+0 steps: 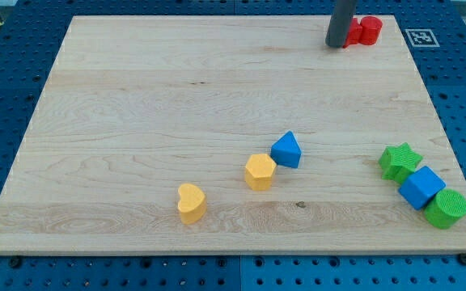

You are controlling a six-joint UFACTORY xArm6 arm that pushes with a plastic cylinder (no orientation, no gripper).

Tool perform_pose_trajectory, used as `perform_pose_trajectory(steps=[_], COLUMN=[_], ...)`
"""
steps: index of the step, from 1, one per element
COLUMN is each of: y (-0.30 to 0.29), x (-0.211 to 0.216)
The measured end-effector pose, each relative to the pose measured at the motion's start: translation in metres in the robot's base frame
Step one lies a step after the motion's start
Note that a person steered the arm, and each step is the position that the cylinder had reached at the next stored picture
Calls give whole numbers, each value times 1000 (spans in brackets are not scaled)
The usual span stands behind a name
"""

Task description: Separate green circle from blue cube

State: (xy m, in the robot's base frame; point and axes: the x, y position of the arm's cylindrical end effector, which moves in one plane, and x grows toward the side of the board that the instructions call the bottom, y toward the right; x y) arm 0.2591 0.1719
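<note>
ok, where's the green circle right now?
The green circle sits at the board's lower right corner in the camera view, touching the blue cube on its upper left; my tip is far off at the view's top, beside the red block.

place: lab | evidence: blue perforated bench [23, 271], fiducial marker [421, 37]

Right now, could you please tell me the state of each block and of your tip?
green circle: touching blue cube, board's lower right.
blue cube: between circle and star.
green star: against cube.
blue triangle: touching yellow hexagon.
yellow heart: alone.
red block: top edge.
my tip: beside red block.
</note>
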Motion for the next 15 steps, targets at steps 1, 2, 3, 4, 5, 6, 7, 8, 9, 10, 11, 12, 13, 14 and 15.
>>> perform_pose_trajectory(steps=[1,2,3,4,5,6,7,8,9,10,11,12,13,14,15], y=[0,-2,-43,-47,-47,-47,-47,-31,-4,25,74,96,95,85,80], x=[-15,-17,11,73,137,200,259,315,358,359,358,358,358,356,341])
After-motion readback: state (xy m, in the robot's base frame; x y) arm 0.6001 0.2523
